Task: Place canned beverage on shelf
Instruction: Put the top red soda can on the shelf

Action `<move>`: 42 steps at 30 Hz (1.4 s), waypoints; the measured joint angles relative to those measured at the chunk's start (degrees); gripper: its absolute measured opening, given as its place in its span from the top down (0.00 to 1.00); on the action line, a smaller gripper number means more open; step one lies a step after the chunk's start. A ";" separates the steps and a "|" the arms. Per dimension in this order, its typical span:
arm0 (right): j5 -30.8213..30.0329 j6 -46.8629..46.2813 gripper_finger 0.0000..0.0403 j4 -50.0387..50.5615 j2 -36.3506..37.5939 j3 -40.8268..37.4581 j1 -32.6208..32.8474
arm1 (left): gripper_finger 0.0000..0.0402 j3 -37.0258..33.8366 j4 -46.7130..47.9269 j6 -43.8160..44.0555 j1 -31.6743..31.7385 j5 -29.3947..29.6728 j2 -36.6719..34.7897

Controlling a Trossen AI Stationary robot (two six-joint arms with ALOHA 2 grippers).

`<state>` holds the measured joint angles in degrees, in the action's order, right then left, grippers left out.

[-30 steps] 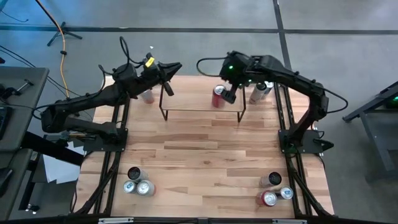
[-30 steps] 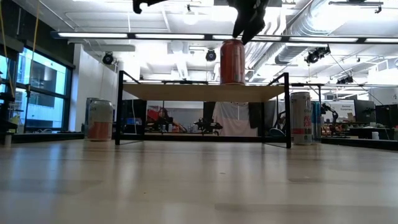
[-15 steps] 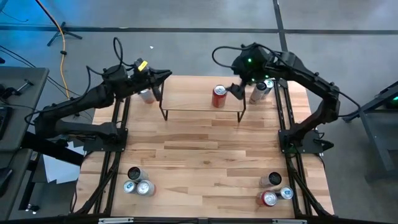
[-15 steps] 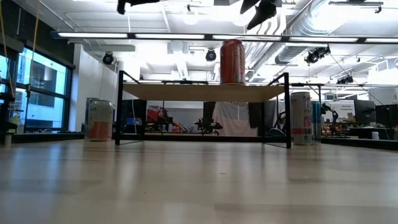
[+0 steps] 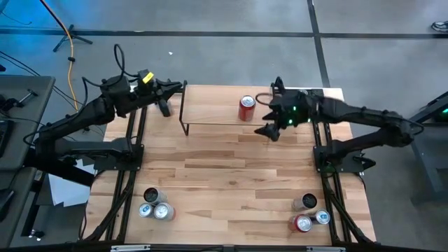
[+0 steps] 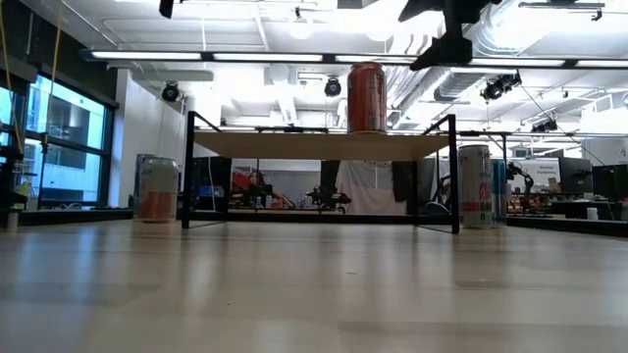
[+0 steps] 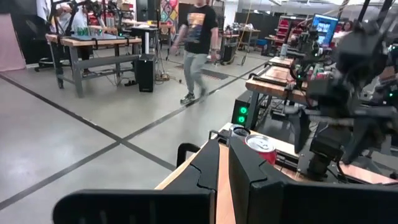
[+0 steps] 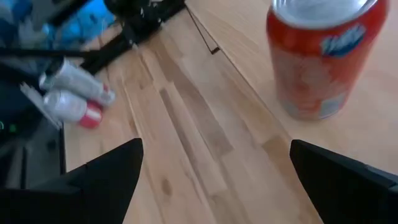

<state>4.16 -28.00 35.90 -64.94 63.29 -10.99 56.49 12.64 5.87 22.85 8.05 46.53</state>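
Red cylindrical beverage can with silver top (image 5: 246, 108) stands upright on the shelf (image 5: 210, 114), a low riser with light wood plank top and thin black metal legs, at the far middle of the light wooden plank table (image 5: 224, 182). The can sits toward the shelf's right end, nothing touching it. In the low view the can (image 6: 366, 97) is upright on the plank (image 6: 294, 145), clear of both arms.

Right gripper (image 5: 269, 124) hangs just right of the can, near the shelf's right end, fingers spread wide apart, holding nothing. Right wrist view: the can (image 8: 320, 59) ahead, the two dark fingertips (image 8: 106, 171) far apart, bare wood between them.

Left gripper (image 5: 178, 87) is at the shelf's far left corner, fingers pressed together, empty. Left wrist view: fingers (image 7: 242, 171) closed together, the can's top (image 7: 261, 144) beyond them, a person walking (image 7: 196, 46) in the room behind.

Other cans: two silver-topped cans and one black-topped can clustered at the table's near left (image 5: 154, 205), three more at the near right (image 5: 308, 213), one red-topped. Low view: an orange-and-silver can (image 6: 157, 188) standing left of the shelf, a white can with red markings (image 6: 476, 186) to its right, both on the table.
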 joint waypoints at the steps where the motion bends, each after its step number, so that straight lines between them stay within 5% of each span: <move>1: -2.71 -1.40 0.03 -1.18 -0.14 -1.09 1.53 | 1.00 -0.02 0.03 0.00 0.00 0.00 -0.09; 4: -15.22 -3.74 0.03 -3.20 -2.30 -2.10 6.35 | 1.00 -0.01 0.03 0.00 -0.02 0.00 -0.09; 9: -45.25 -12.82 0.03 -3.22 -8.82 -0.35 13.65 | 1.00 -0.01 0.05 0.09 -0.02 0.00 -0.09; 12: -55.02 -18.07 0.03 -4.03 -12.73 -0.25 16.12 | 1.00 0.00 0.05 0.52 -0.02 0.00 -0.09; 24: -62.61 -21.90 0.03 -14.50 -23.49 -0.25 15.07 | 1.00 -0.01 0.18 0.50 -0.02 0.00 -0.09; 42: -60.23 -14.56 0.03 -24.19 -24.77 -0.18 7.45 | 1.00 -0.02 0.19 0.52 -0.02 0.00 -0.09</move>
<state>-56.07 -42.56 11.70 -89.71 63.11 -3.54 56.47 12.83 6.39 22.83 8.05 46.44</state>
